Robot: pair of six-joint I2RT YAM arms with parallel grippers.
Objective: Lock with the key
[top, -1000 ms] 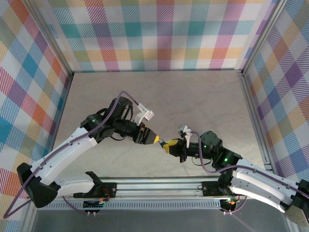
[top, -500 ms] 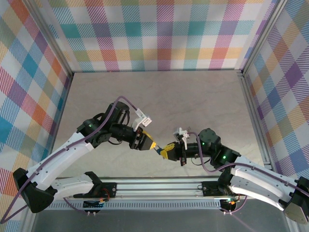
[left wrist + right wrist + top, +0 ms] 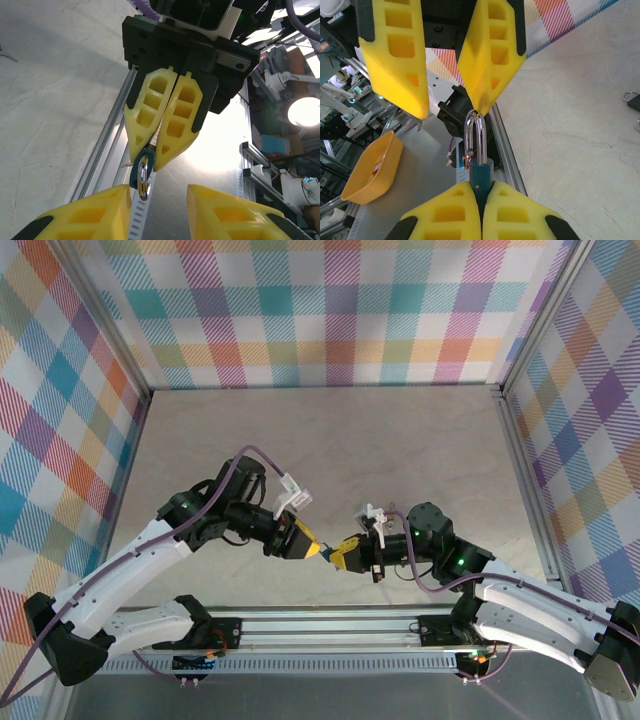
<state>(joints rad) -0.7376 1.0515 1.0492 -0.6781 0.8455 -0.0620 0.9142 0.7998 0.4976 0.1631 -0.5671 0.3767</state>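
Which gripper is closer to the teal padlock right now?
Right. The right gripper is shut on the body of the teal padlock. The left gripper faces it with its jaws apart, one fingertip close to the shackle, not gripping.

I work in a robotics lab, inside a purpose-built test booth. Bright checked panels (image 3: pixel 330 310) wall in a pale stone-look table (image 3: pixel 400 440), framed by bare metal posts (image 3: pixel 527 470). Across the bottom of the overhead view runs the aluminium rail (image 3: pixel 320 623) I am bolted to. Beyond it, my left wrist view shows workshop clutter (image 3: pixel 275 145) and a glaring lamp (image 3: pixel 304 111) at right. A yellow bin (image 3: pixel 372 170) sits lower left in my right wrist view.
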